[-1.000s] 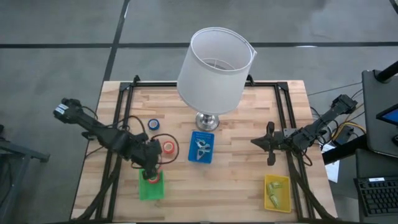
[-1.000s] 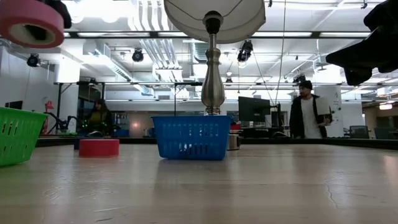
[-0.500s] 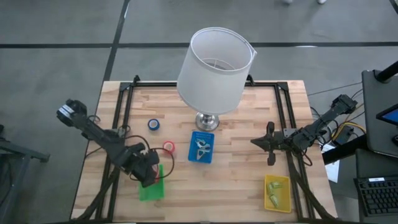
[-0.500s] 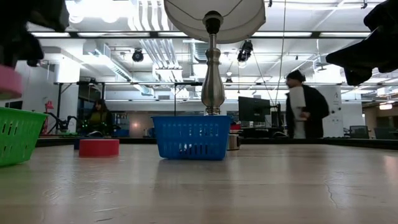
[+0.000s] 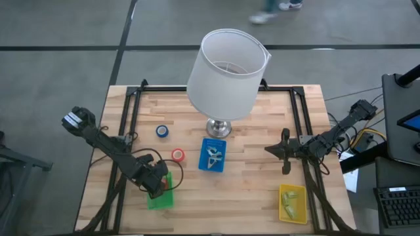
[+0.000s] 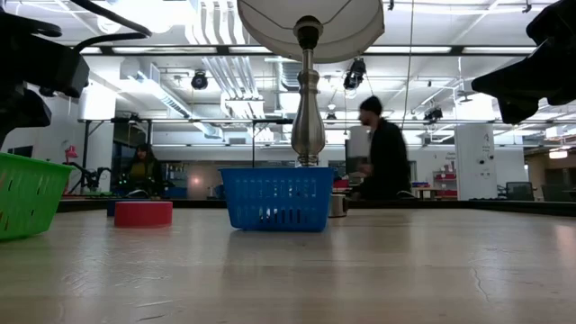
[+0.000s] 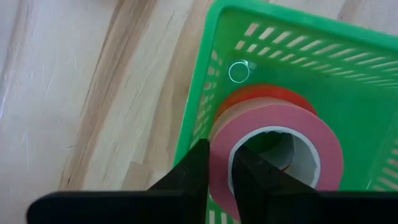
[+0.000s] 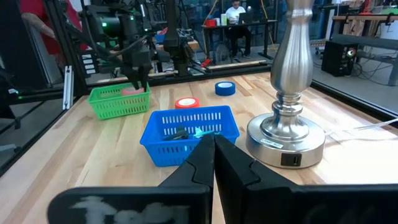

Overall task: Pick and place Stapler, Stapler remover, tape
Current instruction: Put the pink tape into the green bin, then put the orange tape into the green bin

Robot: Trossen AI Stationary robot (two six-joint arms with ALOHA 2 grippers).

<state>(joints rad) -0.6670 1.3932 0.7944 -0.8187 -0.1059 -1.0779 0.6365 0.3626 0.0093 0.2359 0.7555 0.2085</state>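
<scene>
Lowered since a second earlier: left gripper (image 7: 217, 177), from above the green basket (image 7: 280, 43) down into it, fingers pinching the wall of a pink tape roll (image 7: 277, 152) atop a red roll (image 7: 264, 96). Best released low and level. Slotted plastic basket; smooth round rolls, pale cores. Right gripper (image 5: 283, 152) parked well apart, pressed together.

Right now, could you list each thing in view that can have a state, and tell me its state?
Left gripper: shut on a pink tape roll, over the green bin.
Pink tape roll: held, above a red roll.
Green bin: holds a red roll.
Red tape roll: flat on table.
Blue tape roll: flat on table.
Right gripper: shut, empty.
</scene>
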